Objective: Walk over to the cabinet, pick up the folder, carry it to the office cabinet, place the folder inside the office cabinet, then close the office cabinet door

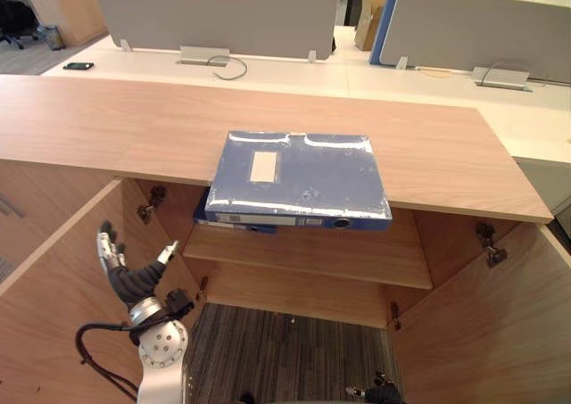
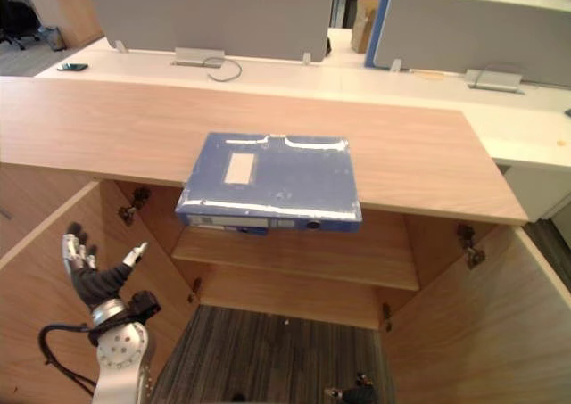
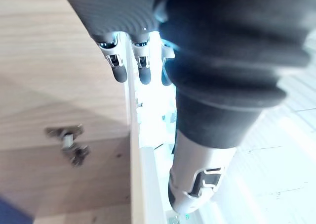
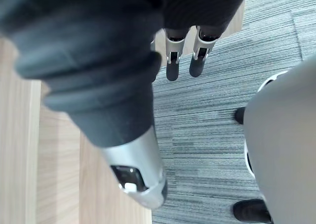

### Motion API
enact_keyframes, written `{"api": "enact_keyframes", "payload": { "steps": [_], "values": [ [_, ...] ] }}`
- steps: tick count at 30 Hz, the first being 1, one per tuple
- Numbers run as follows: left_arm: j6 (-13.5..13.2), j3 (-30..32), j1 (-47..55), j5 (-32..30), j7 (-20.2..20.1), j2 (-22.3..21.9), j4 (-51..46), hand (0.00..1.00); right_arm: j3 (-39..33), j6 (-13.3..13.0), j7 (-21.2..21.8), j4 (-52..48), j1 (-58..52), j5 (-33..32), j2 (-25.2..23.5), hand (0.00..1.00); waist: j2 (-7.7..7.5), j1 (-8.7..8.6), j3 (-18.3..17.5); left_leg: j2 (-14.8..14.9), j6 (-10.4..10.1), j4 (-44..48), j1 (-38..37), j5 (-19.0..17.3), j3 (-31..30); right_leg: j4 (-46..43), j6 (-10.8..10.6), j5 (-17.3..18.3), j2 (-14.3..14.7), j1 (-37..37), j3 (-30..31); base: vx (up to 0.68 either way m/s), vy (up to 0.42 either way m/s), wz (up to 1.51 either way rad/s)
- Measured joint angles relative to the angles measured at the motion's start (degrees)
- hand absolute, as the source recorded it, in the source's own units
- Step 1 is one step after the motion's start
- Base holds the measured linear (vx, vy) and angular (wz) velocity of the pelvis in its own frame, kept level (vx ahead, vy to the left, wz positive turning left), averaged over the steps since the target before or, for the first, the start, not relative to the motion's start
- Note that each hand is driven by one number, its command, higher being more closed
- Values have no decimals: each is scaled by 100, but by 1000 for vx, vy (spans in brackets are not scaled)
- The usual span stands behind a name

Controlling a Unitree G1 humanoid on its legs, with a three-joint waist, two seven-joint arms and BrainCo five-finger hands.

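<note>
One blue folder (image 1: 299,179) with a plain white label (image 1: 264,166) overhangs the front edge of the wooden bench (image 1: 107,127), above the open cabinet (image 1: 308,259). Left hand (image 1: 120,266) spread, right hand (image 4: 173,68) fingers straight, both empty. Grey carpet (image 1: 285,355); desks (image 1: 294,72) behind.

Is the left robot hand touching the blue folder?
Apart. The left eye view shows the left robot hand open well below the folder on the cabinet top.

A grey divider panel (image 1: 214,16) stands on the white desk (image 1: 294,76) at the top of the frame, and a second panel (image 1: 473,29) at the upper right. A black phone (image 1: 78,65) lies at the upper left.
</note>
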State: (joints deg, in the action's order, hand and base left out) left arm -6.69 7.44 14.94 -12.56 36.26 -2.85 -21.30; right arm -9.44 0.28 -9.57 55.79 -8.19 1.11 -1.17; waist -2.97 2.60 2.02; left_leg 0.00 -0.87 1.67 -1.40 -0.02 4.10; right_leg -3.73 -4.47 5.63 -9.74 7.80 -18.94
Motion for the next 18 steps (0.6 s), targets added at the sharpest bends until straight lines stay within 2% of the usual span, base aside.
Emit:
{"api": "enact_keyframes", "payload": {
  "steps": [4, 5, 6, 10, 15, 18],
  "values": [
    [102, -54, -27, -1036, 520, 42, -619, 0, 76, -21, -66, 19, -58, 0, 19, 0, 16, 7, -131, 14, -47, -369, -172, 144, 58, 86, 6, -35, 38, -43, 75, -31, -4, -9],
    [183, -196, -48, -1508, 608, 75, -678, 0, 106, -23, -69, 37, -73, 3, 29, 0, 15, 8, -200, 26, -57, -454, -178, 186, 97, 120, 11, -55, 58, -74, 118, -14, 0, -19],
    [239, -346, -70, -1883, 615, 124, -685, 0, 156, -35, -69, 94, -68, 0, 51, 0, 40, 4, -246, 40, -65, -537, -194, 225, 144, 144, 8, -68, 82, -85, 189, -2, -5, -23],
    [284, -681, -283, -2648, 523, 273, -684, 0, 152, -113, -67, 313, 24, 0, 77, 0, 34, -46, -308, 56, -37, -601, -269, 262, 217, 170, 15, -75, 158, -103, 312, 12, -21, -13],
    [266, -772, -343, -2873, 303, 428, -662, 0, -57, -153, -63, 686, 230, 3, 108, 0, 48, -84, -326, 45, -37, -640, -204, 265, 268, 176, 19, -76, 176, -264, 403, -9, -4, -8],
    [192, -977, -427, -2984, 116, 958, -215, 0, -57, -145, -60, 684, 248, 7, 140, 0, 56, -84, -326, 31, -24, -656, -207, 275, 261, 212, 32, -83, 179, -267, 400, 0, 0, 0]
  ]
}}
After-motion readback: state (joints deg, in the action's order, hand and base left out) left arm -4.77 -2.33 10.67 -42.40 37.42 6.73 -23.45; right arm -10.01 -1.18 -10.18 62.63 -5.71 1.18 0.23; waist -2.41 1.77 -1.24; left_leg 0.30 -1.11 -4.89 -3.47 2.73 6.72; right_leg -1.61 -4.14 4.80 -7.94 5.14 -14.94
